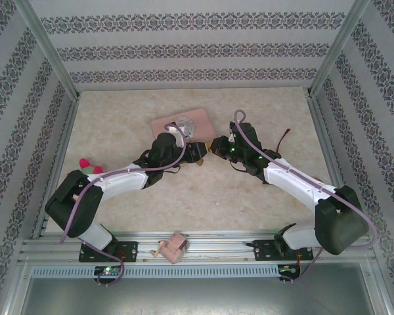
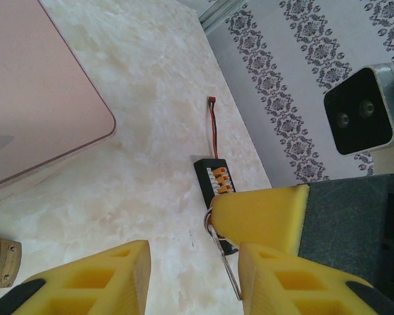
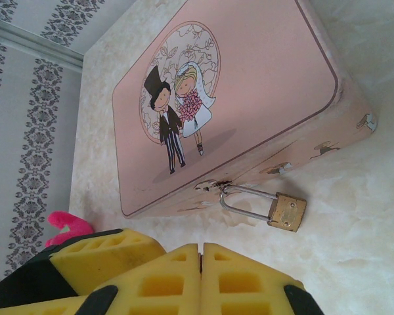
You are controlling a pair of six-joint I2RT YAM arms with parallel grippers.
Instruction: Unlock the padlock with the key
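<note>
Right gripper point(image 3: 201, 249) clenched on the key point(image 2: 226, 264) — padlock point(image 3: 287, 212) hanging from the pink tin point(image 3: 249, 79).
We see the left gripper point(image 2: 194, 252) released, the key just beside one finger.

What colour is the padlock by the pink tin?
Brass-gold body with a silvery shackle; the padlock shows best in the right wrist view.

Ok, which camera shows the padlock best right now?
Right wrist: the padlock sits in full view, its shackle through the pink tin's hasp. Left wrist catches a brass bit at its lower-left edge, possibly it. From the top it's too small to tell.
</note>
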